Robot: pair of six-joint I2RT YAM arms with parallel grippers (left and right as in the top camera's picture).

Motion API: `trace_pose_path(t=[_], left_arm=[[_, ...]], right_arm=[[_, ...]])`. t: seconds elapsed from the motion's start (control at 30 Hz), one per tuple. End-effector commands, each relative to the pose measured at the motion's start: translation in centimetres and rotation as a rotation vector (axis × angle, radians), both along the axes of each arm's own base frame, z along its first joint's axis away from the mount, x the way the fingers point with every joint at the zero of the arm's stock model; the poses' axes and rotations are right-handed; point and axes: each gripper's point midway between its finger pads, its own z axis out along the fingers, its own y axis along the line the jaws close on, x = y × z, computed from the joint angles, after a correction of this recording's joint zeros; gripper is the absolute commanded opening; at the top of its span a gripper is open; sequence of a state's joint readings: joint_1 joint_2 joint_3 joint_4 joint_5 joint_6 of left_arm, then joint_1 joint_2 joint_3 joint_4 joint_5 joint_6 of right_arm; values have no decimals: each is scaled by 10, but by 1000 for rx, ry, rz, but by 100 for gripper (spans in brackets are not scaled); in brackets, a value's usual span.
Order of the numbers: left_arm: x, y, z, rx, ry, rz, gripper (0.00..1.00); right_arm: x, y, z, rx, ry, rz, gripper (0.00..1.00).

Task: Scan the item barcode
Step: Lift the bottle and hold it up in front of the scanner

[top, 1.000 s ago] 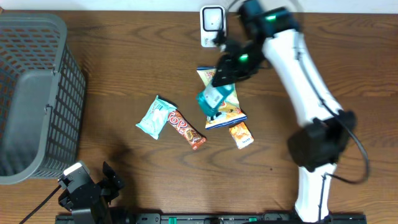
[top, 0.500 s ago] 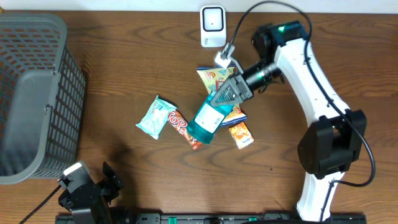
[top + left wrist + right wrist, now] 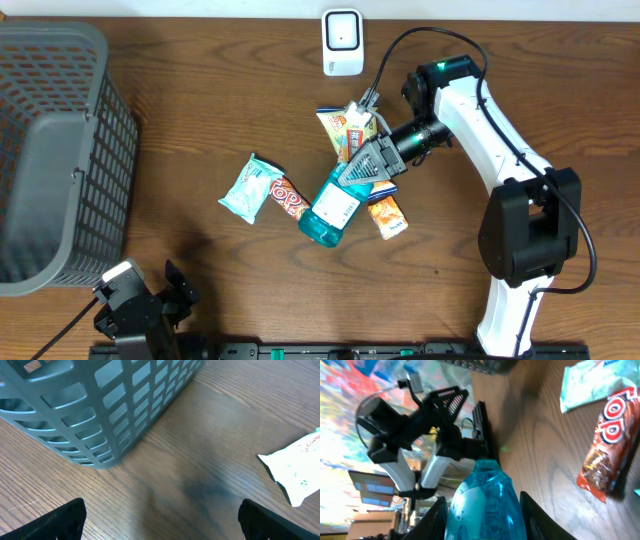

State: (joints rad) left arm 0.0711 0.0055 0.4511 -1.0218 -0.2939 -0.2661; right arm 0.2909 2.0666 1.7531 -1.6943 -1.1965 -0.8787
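Observation:
A translucent blue bottle point(image 3: 330, 208) with a white label hangs tilted above the snack pile. My right gripper point(image 3: 372, 160) is shut on it. In the right wrist view the bottle point(image 3: 485, 502) fills the space between the two black fingers point(image 3: 436, 521), pointing toward the left arm. The white barcode scanner point(image 3: 342, 41) stands at the table's far edge, above and left of the right arm. My left gripper point(image 3: 178, 286) rests at the near left, open over bare wood point(image 3: 160, 515) with nothing between its fingers.
A grey slatted basket point(image 3: 50, 150) fills the left side and looms close to the left wrist point(image 3: 100, 410). A mint packet point(image 3: 252, 187), red bar point(image 3: 300, 208), orange packet point(image 3: 387, 216) and yellow snack bag point(image 3: 348, 127) lie mid-table under the bottle.
The right arm has swung away from the scanner toward the table's middle, carrying the bottle down and left over the snacks. The left arm has not moved.

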Motion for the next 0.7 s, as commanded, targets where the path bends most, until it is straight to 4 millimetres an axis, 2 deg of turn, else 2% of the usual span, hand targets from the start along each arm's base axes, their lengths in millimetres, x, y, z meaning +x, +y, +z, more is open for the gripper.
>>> trace_pose_path(t=[0.0, 0.13, 0.27, 0.37, 0.43, 0.53, 0.63, 0.67], left_arm=[[-1, 2, 4, 0, -15, 14, 97], [-1, 2, 4, 0, -15, 14, 97], [-1, 2, 4, 0, -15, 14, 97], [-1, 2, 4, 0, -15, 14, 97], [-1, 2, 4, 0, -15, 14, 97], [-1, 2, 4, 0, -15, 14, 97], [-1, 2, 4, 0, -15, 14, 97], [-1, 2, 4, 0, -15, 14, 97]], right_arm=[[4, -2, 20, 9, -60, -13, 2], [4, -6, 35, -42, -113, -19, 1], [13, -19, 40, -229, -171, -93, 1], [40, -43, 30, -521, -216, -304, 1], [66, -69, 25, -745, -266, -532, 1], [87, -89, 31, -883, -336, -731, 1], [105, -92, 35, -937, -430, -817, 2], [117, -92, 32, -967, -481, -850, 2]])
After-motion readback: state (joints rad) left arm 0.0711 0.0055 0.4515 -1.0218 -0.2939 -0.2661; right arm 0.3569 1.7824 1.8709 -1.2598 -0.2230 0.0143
